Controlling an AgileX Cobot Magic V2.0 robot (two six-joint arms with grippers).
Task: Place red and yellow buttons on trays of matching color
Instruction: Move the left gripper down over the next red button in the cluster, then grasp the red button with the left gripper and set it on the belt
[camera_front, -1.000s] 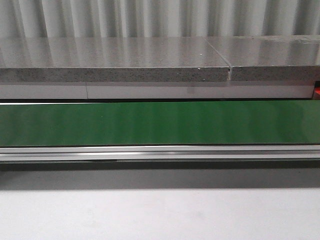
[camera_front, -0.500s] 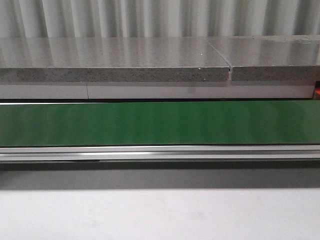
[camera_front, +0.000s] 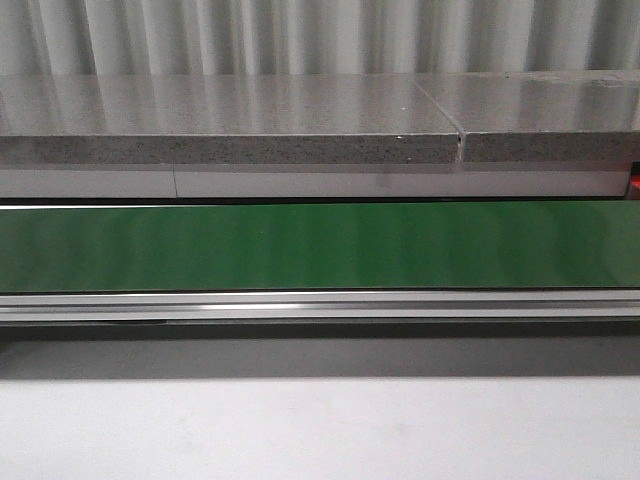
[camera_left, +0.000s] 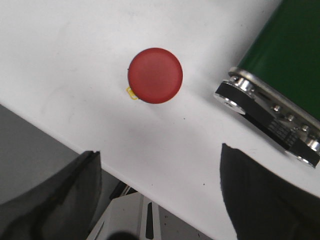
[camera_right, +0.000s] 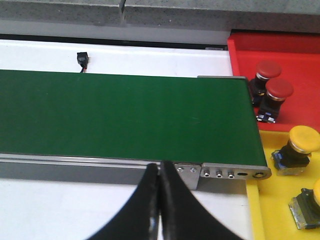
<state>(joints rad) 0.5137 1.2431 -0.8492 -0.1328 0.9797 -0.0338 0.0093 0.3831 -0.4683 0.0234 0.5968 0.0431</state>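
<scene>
White desk (camera_front: 320, 430) fills the near part of the front view, with a green conveyor belt (camera_front: 320, 246) running left to right across it, a silver rail (camera_front: 320, 304) along its near edge, a grey speckled stone slab (camera_front: 230, 120) behind, and corrugated wall (camera_front: 300, 35) at the back. Neither arm shows in that view.

The left claw (camera_left: 160, 195) points down at the desk with its two dark fingers (camera_left: 65, 195) spread wide and nothing between them. Beyond the fingertips a red button (camera_left: 155, 75) sits cap-up on the white desk, a small yellow tab showing at its edge. It is apart from both fingers. Near it lies the metal end bracket of the belt (camera_left: 270, 120), and the desk's edge crosses just beside the fingers.

The right claw (camera_right: 160, 210) hangs low over the near side of the belt, its black fingers (camera_right: 142, 210) pressed together and holding nothing. Out past the belt's right end is a red tray (camera_right: 295, 50) holding two red buttons (camera_right: 272, 92), touching or nearly so. Nearer, a yellow tray (camera_right: 260, 210) holds two yellow buttons (camera_right: 300, 145), one cut off by the frame. A small black connector (camera_right: 81, 59) lies on the white surface beyond the belt.
</scene>
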